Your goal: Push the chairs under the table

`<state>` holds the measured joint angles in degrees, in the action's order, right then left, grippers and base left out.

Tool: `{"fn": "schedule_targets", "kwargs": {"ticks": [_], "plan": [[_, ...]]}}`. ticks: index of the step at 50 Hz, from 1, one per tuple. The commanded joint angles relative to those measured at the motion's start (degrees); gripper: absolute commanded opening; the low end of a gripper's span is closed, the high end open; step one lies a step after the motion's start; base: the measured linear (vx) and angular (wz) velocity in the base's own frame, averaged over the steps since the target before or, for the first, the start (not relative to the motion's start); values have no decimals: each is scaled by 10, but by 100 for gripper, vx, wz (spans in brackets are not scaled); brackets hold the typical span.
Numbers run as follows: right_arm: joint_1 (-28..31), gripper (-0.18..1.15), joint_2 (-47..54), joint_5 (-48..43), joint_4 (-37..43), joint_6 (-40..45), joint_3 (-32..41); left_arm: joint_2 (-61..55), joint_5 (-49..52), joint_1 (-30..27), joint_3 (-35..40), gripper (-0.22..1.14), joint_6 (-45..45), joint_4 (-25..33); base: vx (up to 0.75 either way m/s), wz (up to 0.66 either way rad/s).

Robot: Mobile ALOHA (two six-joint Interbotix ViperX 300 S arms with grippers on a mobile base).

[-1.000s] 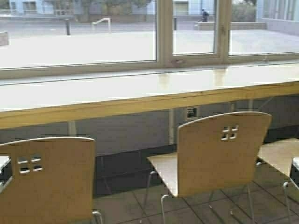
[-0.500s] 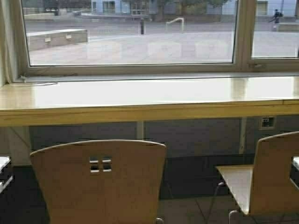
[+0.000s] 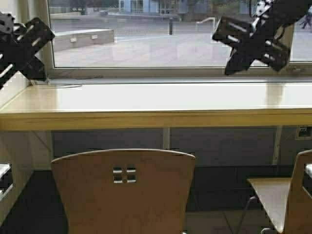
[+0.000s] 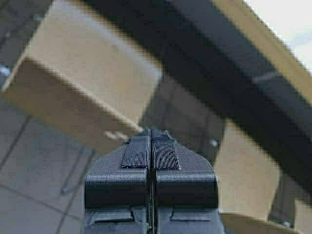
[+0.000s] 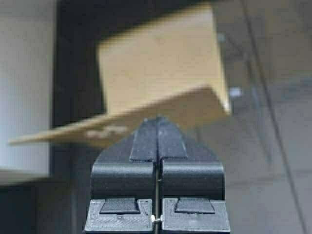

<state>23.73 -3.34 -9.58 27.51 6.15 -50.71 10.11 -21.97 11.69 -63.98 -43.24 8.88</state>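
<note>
Below the table [image 3: 146, 117], on the near side of its yellowish front edge, one chair [image 3: 124, 190] is standing with its backrest toward the robot, pulled out and not touching the table. A second chair [image 3: 287, 200] is sitting farther right of the table's middle, also pulled out, cut off by the frame edge. Compared with half a second ago, the whole scene is sitting farther right, so the robot has driven leftward along the table. Both arms have also come down into sight since then: the left gripper [image 3: 22, 46] is hanging above the table's left end, and the right gripper [image 3: 251, 41] is hanging above the table's right part, in front of the window [image 3: 146, 39]. Each gripper's fingers are pressed together, holding nothing, as both wrist views are showing.
</note>
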Motion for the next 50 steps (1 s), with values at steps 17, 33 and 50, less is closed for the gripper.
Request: {"fn": "schedule_targets", "kwargs": {"ticks": [17, 33, 50], "plan": [[25, 17, 194, 24, 169, 1, 127, -229, -38, 66, 100, 7, -181, 37, 2, 4], [25, 79, 235, 91, 319, 1, 120, -272, -31, 108, 146, 78, -212, 49, 7, 15], [22, 90, 281, 100, 504, 3, 127, -331, 18, 128, 190, 99, -265, 76, 6, 6]]}}
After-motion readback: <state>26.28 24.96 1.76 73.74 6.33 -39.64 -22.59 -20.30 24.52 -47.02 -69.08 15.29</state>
